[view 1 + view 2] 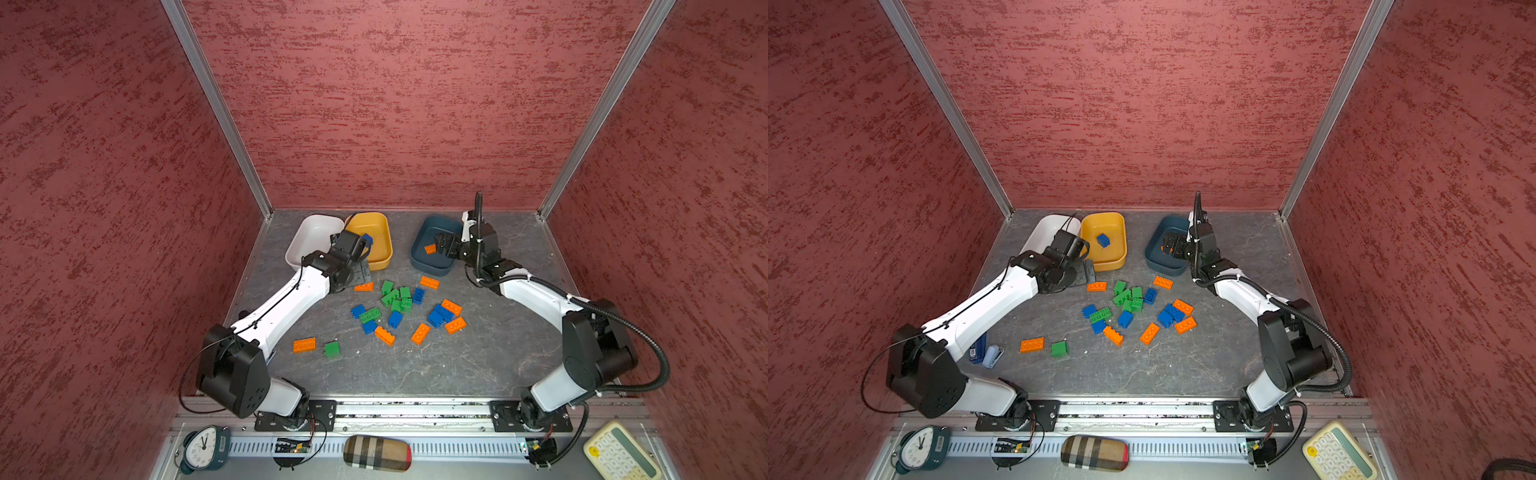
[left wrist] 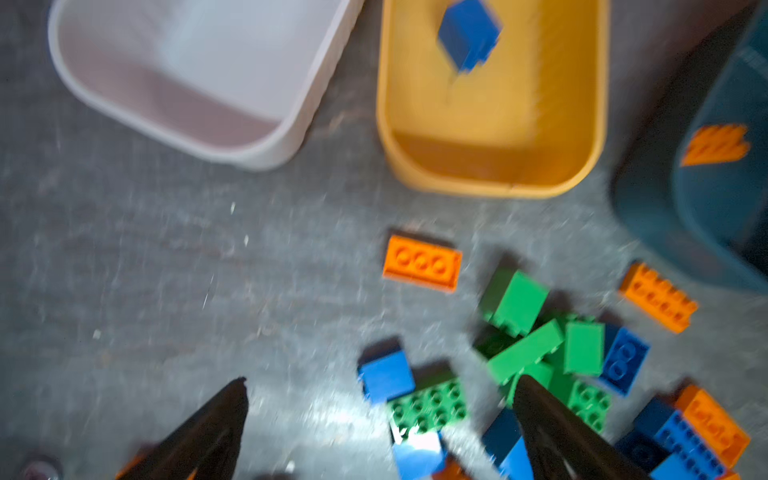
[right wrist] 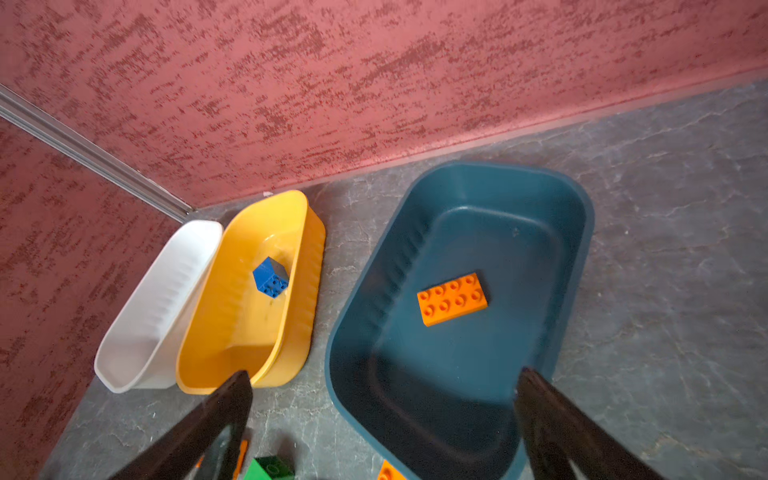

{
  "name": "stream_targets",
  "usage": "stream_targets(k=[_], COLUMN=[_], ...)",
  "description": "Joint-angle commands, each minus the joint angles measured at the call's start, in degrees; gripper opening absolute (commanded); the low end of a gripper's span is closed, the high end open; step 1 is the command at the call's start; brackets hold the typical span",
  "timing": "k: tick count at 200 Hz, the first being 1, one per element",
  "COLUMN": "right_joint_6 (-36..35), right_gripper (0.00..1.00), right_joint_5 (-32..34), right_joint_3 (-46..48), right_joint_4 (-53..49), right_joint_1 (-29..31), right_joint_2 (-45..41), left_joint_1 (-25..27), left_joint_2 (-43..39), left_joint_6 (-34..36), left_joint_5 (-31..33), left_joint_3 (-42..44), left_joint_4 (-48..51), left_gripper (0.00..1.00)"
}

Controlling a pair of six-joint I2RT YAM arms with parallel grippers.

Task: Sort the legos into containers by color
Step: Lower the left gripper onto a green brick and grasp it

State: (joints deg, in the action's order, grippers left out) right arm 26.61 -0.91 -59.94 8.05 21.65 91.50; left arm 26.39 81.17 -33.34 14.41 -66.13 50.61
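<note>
**Front ledge, nearest the lens:** a plaid case [image 1: 377, 453], an alarm clock [image 1: 203, 449] and a calculator [image 1: 621, 453] are lined up outside the work area.

**Counter [image 1: 478, 357]:** a heap of loose bricks [image 1: 399, 303], orange, blue and green, is spread mid-counter, with several touching or stacked. An orange oblong brick [image 1: 304, 345] and a green square brick [image 1: 332, 349] are set apart nearer the left arm.

**Tubs, back edge:** the white tub [image 1: 309, 237] is seen empty, apparently touching the yellow tub [image 1: 380, 232]. One blue brick [image 3: 270, 277] is lodged in the yellow tub, tilted. The teal tub [image 1: 430, 230] is placed apart, and one orange eight-stud brick [image 3: 452, 298] is laid flat in it.

**Left claw [image 2: 382, 384]:** released, with nothing between its fingers, and held near the yellow tub's near corner.

**Right claw [image 3: 384, 372]:** released and empty, held over the teal tub.

**Hazards, as judged:**
- Tub colours are not matched to brick colours, so an orange brick could be dropped in the yellow tub by mistake.
- Two bricks could be pinched together in the crowded heap, or neighbours scattered.
- The yellow tub could be nudged by the left arm, and the white tub shoved with it.
</note>
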Motion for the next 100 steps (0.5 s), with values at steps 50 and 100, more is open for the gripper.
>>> stream_targets(k=[50,100], right_joint_6=[1.2,3.2], right_gripper=[0.99,0.99], right_joint_5=[3.1,3.3], right_joint_3=[2.3,2.9], right_joint_4=[6.0,6.6], right_joint_1=[0.3,0.3], right_joint_2=[0.1,0.2], left_joint_1=[0.1,0.0], left_joint_2=[-8.9,-8.0], left_joint_6=[-7.9,-10.7], left_joint_5=[-12.2,-16.1], left_joint_3=[16.8,21.7], left_joint_4=[13.4,8.4], left_gripper=[0.99,0.97])
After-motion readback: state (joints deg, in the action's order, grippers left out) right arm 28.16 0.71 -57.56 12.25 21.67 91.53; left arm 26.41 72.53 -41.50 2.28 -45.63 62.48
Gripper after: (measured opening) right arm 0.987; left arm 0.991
